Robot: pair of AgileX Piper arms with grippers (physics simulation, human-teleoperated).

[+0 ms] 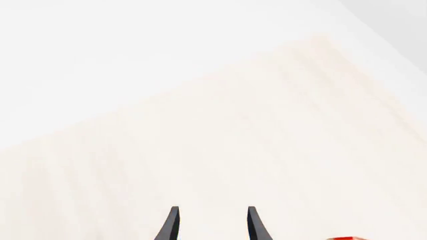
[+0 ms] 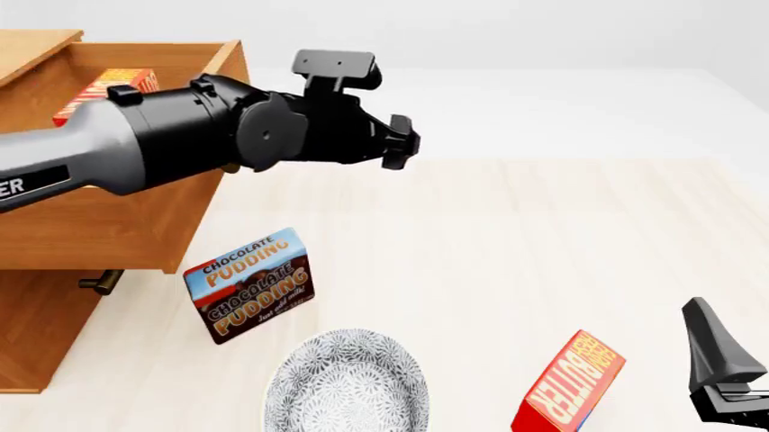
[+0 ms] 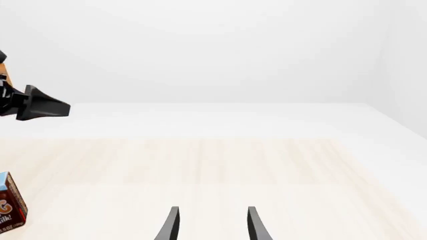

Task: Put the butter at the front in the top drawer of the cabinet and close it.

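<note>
The cabinet (image 2: 36, 333) stands at the left with its top drawer (image 2: 108, 225) pulled open. One butter box (image 2: 111, 88) lies inside that drawer, partly hidden by my left arm. An identical butter box (image 2: 571, 382) stands tilted at the front right; its red corner (image 1: 343, 238) shows in the left wrist view. My left gripper (image 2: 402, 144) hovers above the table to the right of the drawer, open with nothing between its fingers (image 1: 172, 225). At the front right my right gripper (image 2: 721, 360) is low beside the front butter, also open and empty (image 3: 212, 225).
A Chocolate Pudding box (image 2: 250, 286) stands in front of the drawer, also seen as a box edge (image 3: 10, 207) in the right wrist view. A patterned grey plate (image 2: 348, 382) lies at the front centre. The lower drawer's handle (image 2: 103, 282) pokes out under the open drawer.
</note>
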